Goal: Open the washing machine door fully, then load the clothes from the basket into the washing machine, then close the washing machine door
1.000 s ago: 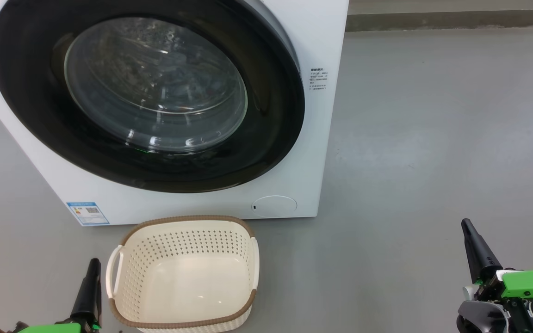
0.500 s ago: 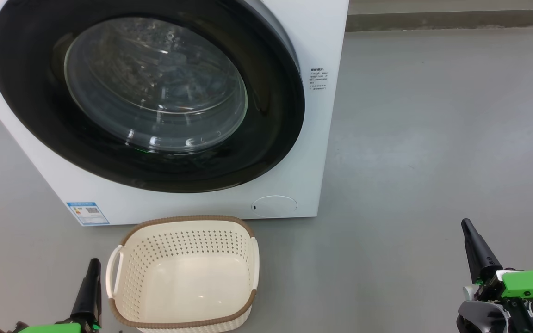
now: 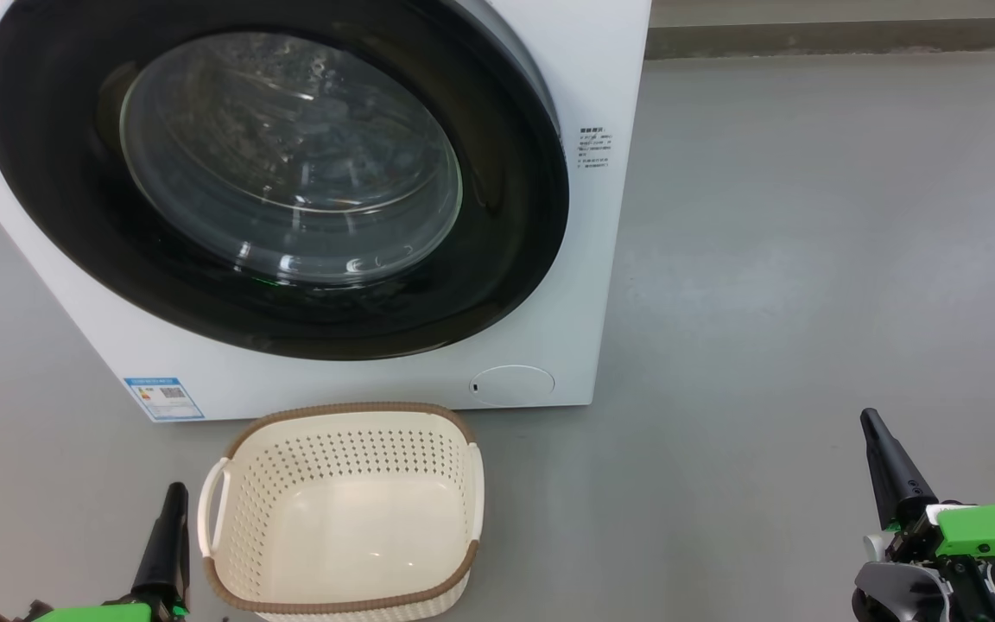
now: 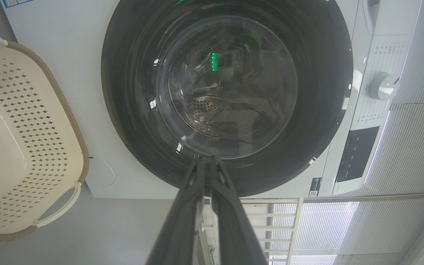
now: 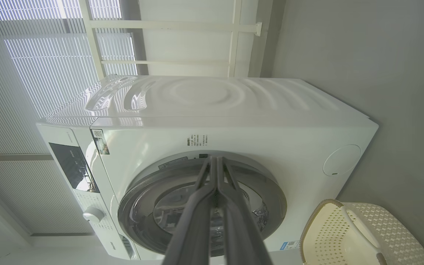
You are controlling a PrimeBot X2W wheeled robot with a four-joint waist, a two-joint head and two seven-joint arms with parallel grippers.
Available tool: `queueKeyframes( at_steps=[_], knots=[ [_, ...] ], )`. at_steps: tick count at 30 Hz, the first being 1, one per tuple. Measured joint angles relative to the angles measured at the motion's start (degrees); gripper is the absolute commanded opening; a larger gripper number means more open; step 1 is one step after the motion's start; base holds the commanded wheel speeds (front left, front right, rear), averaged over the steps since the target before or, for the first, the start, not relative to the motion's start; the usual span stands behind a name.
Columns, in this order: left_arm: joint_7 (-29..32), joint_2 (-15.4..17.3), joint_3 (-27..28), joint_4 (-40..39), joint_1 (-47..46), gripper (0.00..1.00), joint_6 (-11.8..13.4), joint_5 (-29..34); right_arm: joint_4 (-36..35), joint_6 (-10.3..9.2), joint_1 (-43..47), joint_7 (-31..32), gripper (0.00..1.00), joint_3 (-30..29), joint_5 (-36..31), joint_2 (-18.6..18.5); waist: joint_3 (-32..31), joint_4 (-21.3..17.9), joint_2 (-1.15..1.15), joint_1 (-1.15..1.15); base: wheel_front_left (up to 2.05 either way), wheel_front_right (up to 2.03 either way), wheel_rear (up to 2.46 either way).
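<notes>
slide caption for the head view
Empty basket before the slightly open washing machine door; left end effector and right end effector shut

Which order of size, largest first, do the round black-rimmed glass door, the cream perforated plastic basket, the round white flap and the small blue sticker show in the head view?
1. Round black-rimmed glass door, though cropped.
2. Cream perforated plastic basket.
3. Round white flap and small blue sticker: about alike, not ranked.
</notes>
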Motion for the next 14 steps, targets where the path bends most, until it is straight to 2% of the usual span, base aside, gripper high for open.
queueKeyframes(
  at_steps=[14],
  knots=[
    [0.00,0.00,0.00,-0.01,0.00,0.00,0.00,-0.01,0.00,0.00,0.00,0.00,0.00,0.00,0.00,0.01,0.00,0.00,0.00,0.00,0.00,0.00,0.00]
  ],
)
